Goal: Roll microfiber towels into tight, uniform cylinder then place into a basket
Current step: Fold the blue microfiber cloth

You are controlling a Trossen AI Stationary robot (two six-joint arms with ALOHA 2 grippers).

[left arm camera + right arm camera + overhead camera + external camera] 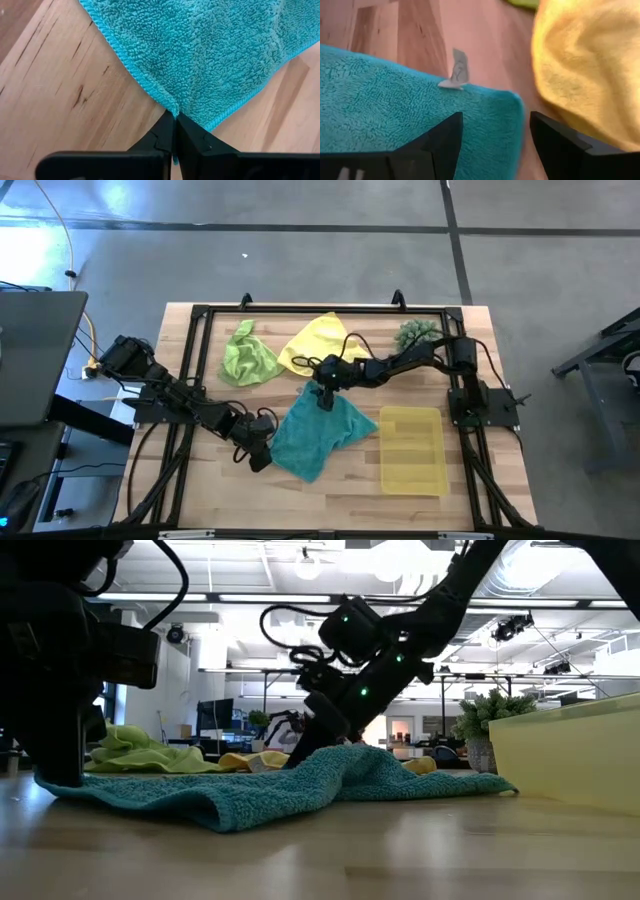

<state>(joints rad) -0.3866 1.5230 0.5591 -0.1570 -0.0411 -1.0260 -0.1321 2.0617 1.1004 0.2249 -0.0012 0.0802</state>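
The teal towel (315, 435) lies spread and rumpled on the wooden table (200, 490), with a low hump (350, 765) across it. My left gripper (175, 116) is shut on its near-left corner. My right gripper (492, 135) is open and slants down over the towel's far corner (507, 107), which lies between the fingers, beside a small white tag (459, 70). The yellow towel (315, 340) and the lime green towel (248, 358) lie crumpled at the far side. The yellow basket (412, 448) stands to the right of the teal towel. My left gripper pinches the teal towel's near-left corner tip (174, 109) between its two fingers, where two hemmed edges meet. The fingers slant steeply down from the table's left. The corner stays low by the table and the rest of the cloth lies on the wood (250, 805). Whether my right gripper touches the towel I cannot tell.
A spiky green plant (417, 333) stands at the far right, behind the right arm. A black frame (320, 308) runs round the table. Bare wood shows along the near edge (330, 505) and between towel and basket.
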